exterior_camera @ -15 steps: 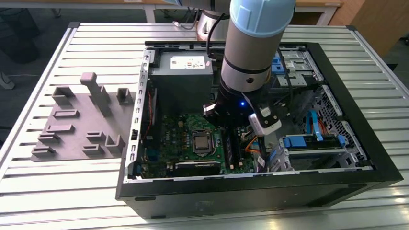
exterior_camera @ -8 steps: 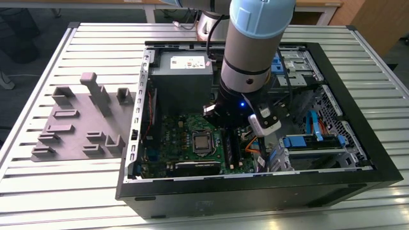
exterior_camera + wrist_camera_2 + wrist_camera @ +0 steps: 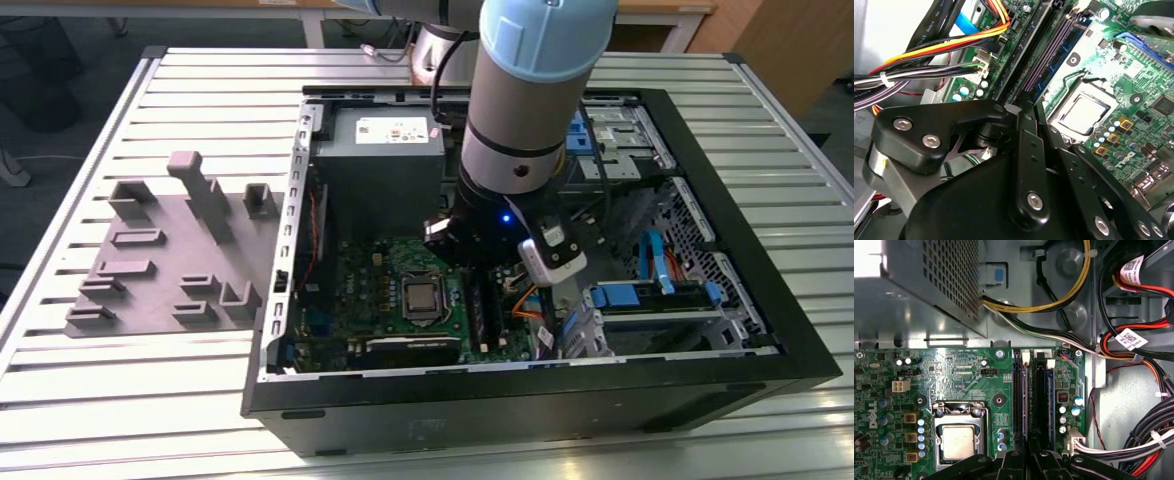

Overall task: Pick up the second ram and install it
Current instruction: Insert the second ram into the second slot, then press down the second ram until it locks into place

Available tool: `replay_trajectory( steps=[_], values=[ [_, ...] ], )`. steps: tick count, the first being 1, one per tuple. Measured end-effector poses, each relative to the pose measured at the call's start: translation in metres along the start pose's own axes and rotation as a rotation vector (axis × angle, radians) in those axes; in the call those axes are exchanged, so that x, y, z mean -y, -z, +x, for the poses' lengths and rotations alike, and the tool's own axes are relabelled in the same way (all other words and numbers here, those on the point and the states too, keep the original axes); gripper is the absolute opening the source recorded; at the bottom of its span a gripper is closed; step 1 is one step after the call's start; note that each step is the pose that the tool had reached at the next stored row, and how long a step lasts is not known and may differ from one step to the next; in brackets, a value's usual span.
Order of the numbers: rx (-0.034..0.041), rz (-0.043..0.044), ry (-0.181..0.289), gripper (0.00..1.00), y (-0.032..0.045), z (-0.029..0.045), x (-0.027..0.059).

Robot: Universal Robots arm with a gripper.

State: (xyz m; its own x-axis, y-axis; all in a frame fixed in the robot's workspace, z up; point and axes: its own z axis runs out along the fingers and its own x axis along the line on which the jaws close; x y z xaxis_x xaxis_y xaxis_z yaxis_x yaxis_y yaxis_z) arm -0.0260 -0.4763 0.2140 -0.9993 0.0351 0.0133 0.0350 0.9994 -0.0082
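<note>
In both wrist views my gripper (image 3: 1029, 460) (image 3: 1023, 107) hangs low over the motherboard, at the near end of the memory slots (image 3: 1026, 395) (image 3: 1046, 57). Its fingers are drawn together and nothing shows between them. A long narrow blue strip (image 3: 1050, 395) (image 3: 1054, 67) stands on edge along the slots, and it looks like a ram seated there. I cannot tell whether the fingers touch it. In the exterior view the arm (image 3: 514, 150) reaches down into the open computer case (image 3: 534, 400) and hides the gripper's fingers.
A processor socket (image 3: 958, 440) (image 3: 1081, 112) lies beside the slots. Bundled cables (image 3: 1134, 355) (image 3: 929, 60) crowd the other side. The power supply (image 3: 380, 150) sits in the case's far left corner in the exterior view. A grey holder tray (image 3: 160, 260) sits on the slatted table at the exterior view's left.
</note>
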Motion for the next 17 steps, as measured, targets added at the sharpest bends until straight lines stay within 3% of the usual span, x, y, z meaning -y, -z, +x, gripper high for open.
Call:
replay_trajectory(
  steps=[17],
  values=[
    [-0.0002,-0.0004,-0.002,0.14,-0.001,-0.0013,0.0009]
  ],
)
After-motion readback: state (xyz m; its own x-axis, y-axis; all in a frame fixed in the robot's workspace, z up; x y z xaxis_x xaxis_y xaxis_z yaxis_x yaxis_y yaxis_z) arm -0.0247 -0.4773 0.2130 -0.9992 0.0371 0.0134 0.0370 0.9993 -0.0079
